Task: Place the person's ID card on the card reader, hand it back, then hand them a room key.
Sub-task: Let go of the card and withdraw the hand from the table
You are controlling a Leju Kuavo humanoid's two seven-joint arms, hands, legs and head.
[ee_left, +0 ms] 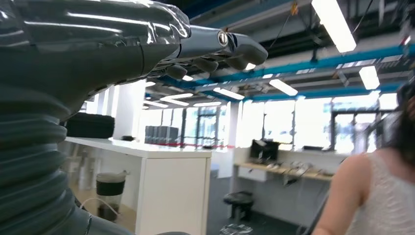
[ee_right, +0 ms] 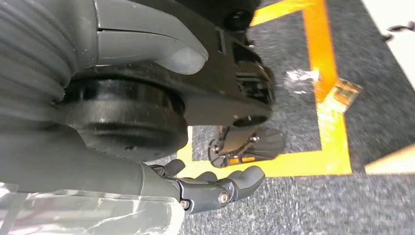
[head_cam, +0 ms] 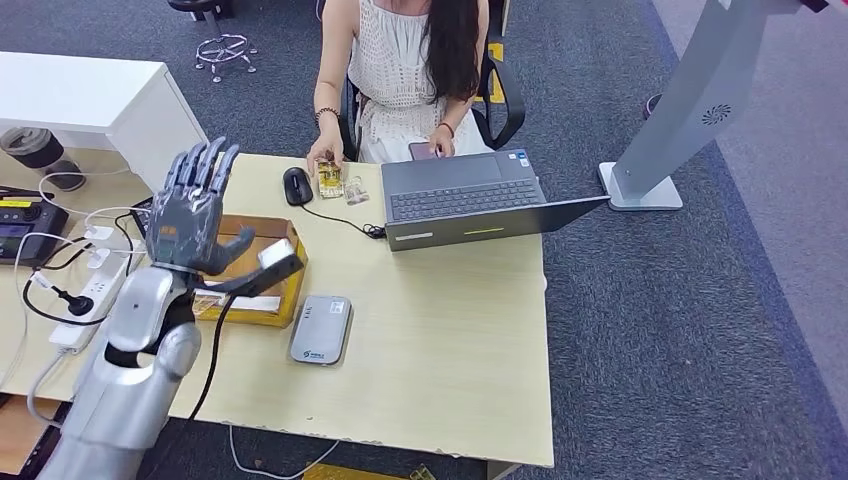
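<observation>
Holding nothing, the left hand was up, fingers spread; the card lay by the person's hand, the reader bare. Nothing looked done yet.

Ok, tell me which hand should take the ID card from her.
Left. The left hand is raised over the desk, fingers spread and empty, on the side of the card under her hand. The right hand hangs down by the floor.

Even, bright indoor light with soft shadows; ceiling strip lights glare; windows blown out; floor slightly blurred.
</observation>
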